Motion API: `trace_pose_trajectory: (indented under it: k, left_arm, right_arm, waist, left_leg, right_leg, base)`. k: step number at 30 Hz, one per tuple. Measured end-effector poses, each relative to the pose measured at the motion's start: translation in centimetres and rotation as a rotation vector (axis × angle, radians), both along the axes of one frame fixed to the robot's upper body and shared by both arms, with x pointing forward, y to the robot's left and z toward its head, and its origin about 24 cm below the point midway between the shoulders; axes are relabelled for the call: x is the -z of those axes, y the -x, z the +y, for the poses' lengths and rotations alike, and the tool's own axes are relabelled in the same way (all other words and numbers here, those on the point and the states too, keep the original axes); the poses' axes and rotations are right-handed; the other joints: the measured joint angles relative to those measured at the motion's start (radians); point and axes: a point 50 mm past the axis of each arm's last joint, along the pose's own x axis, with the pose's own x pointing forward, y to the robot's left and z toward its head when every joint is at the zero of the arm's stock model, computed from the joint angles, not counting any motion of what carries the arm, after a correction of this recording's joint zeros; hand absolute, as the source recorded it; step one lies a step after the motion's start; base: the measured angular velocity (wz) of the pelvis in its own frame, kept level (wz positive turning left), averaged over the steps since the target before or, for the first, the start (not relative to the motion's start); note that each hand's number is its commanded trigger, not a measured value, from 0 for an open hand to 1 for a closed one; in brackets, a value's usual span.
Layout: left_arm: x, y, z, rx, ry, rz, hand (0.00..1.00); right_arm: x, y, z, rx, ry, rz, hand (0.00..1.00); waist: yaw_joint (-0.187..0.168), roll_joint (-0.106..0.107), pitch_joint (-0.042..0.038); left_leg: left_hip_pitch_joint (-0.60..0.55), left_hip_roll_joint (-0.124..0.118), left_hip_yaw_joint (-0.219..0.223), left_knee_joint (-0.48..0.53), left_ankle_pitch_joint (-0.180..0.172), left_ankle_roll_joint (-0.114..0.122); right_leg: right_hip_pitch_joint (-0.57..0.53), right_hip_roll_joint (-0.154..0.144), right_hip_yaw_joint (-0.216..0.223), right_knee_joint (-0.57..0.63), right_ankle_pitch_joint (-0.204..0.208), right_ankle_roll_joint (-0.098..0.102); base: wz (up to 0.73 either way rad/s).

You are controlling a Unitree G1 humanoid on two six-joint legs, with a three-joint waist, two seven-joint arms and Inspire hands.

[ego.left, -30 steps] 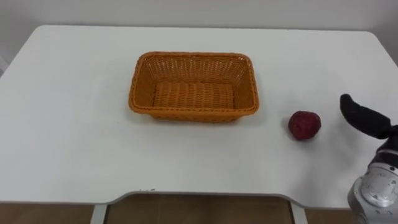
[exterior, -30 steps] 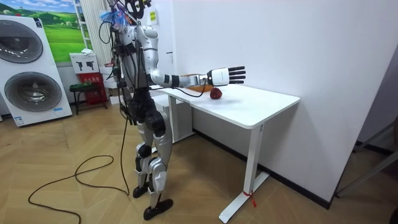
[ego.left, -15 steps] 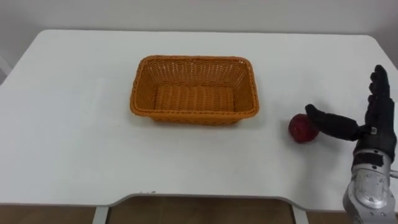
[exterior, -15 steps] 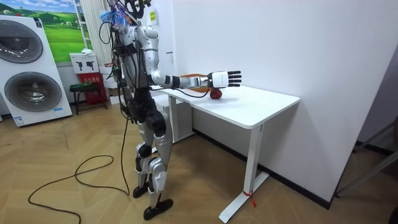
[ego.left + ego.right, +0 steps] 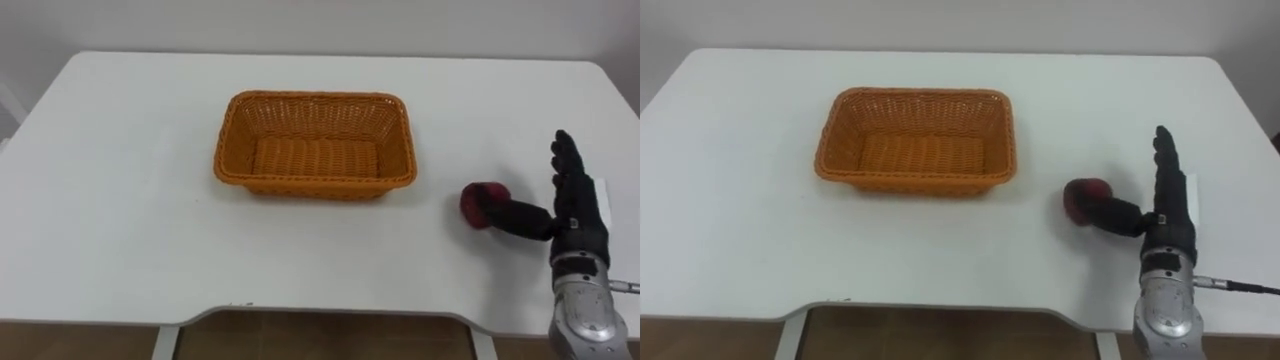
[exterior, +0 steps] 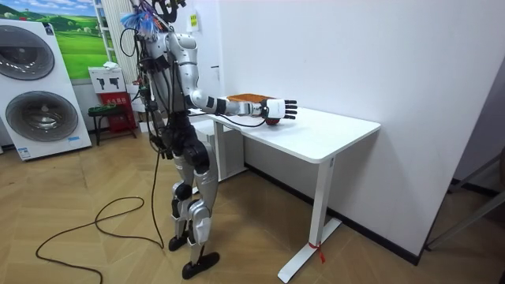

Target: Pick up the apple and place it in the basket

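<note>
A dark red apple [image 5: 481, 203] lies on the white table [image 5: 120, 200], right of an empty orange wicker basket [image 5: 314, 144]. My right hand [image 5: 573, 205] stands just right of the apple, edge-on with its fingers straight and pointing away from me; its thumb reaches left and touches the apple's near right side. The hand is open and nothing is gripped. In the room view I stand at the table's long front side with the right arm stretched over it, the right hand [image 6: 278, 109] by the apple [image 6: 271, 120].
The basket [image 5: 917, 138] sits mid-table with bare tabletop all round it. The table's near edge runs just below my right wrist. In the room view a washing machine [image 6: 35, 91] and a small stool stand behind me.
My right hand has come in from the right and lowered beside the apple, its thumb now against the fruit. The apple and basket have stayed put; the eye view shifted slightly.
</note>
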Motion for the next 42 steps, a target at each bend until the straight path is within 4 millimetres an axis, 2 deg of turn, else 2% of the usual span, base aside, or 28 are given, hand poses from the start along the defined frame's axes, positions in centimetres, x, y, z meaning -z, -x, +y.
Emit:
trace_pose_trajectory:
  k: [4,7,10,15,19,20,21,42]
  left_arm:
    - [0.0,0.0,0.0,0.0,0.008,0.007,0.0]
    - [0.0,-0.3,-0.1,0.004,0.016,0.001,0.0]
    - [0.1,-0.1,-0.2,0.004,0.023,0.006,0.0]
    - [0.1,-0.1,-0.3,0.012,0.024,0.004,0.0]
    - [0.1,-0.3,-0.4,0.025,0.029,-0.006,0.0]
    - [0.1,-0.3,-0.4,0.027,0.03,-0.008,0.0]
    - [0.1,-0.4,-0.4,0.027,0.03,-0.009,0.0]
    - [0.1,-0.3,-0.4,0.026,0.026,-0.006,0.0]
  right_arm:
    - [0.5,0.1,0.1,-0.019,-0.008,0.026,0.0]
    - [2.2,0.7,0.1,-0.033,-0.017,0.123,0.0]
    - [2.2,0.6,0.4,-0.068,0.018,0.127,0.0]
    - [2.4,0.7,0.6,-0.092,0.046,0.147,0.0]
    - [2.5,0.7,1.0,-0.117,0.052,0.155,0.0]
    - [2.5,0.7,1.0,-0.124,0.056,0.158,0.04]
    - [2.6,0.7,1.1,-0.126,0.057,0.159,1.0]
    - [2.4,0.6,0.4,-0.113,0.134,0.166,1.0]
  waist:
    - [0.002,0.001,0.001]
    - [0.003,-0.007,-0.0002]
    - [0.003,-0.006,-0.0001]
    - [0.002,-0.018,-0.0005]
    - [-0.003,-0.027,0.0034]
    - [-0.004,-0.028,0.0037]
    - [-0.004,-0.029,0.0036]
    - [-0.002,-0.027,-0.0026]
  left_leg:
    - [-0.006,0.0,-0.007,0.005,0.0,0.0]
    - [-0.018,-0.001,-0.018,0.01,0.0,0.0]
    - [-0.02,-0.001,-0.017,0.007,0.0,0.0]
    - [-0.02,-0.001,-0.015,0.014,0.0,0.0]
    - [-0.02,-0.001,-0.015,0.014,0.0,0.0]
    - [-0.02,-0.001,-0.016,0.013,-0.001,0.0]
    - [-0.02,-0.001,-0.016,0.012,-0.001,0.0]
    - [-0.007,0.0,-0.012,-0.001,0.0,0.0]
  right_leg:
    - [0.003,0.0,-0.006,0.0,0.0,0.0]
    - [0.0,-0.001,-0.017,0.0,0.0,0.0]
    - [-0.001,-0.001,-0.017,0.0,0.0,0.0]
    - [0.0,-0.001,-0.018,0.0,0.0,0.0]
    - [0.0,-0.001,-0.017,0.0,0.0,0.0]
    - [-0.001,-0.001,-0.017,0.0,0.0,0.0]
    - [-0.001,0.0,-0.017,0.0,0.0,0.0]
    - [0.005,0.0,-0.017,-0.001,0.001,-0.001]
  base:
    - [0.04]
    - [0.11]
    - [0.0]
    - [0.0]
    - [0.0]
    - [0.0]
    - [0.0]
    - [0.0]
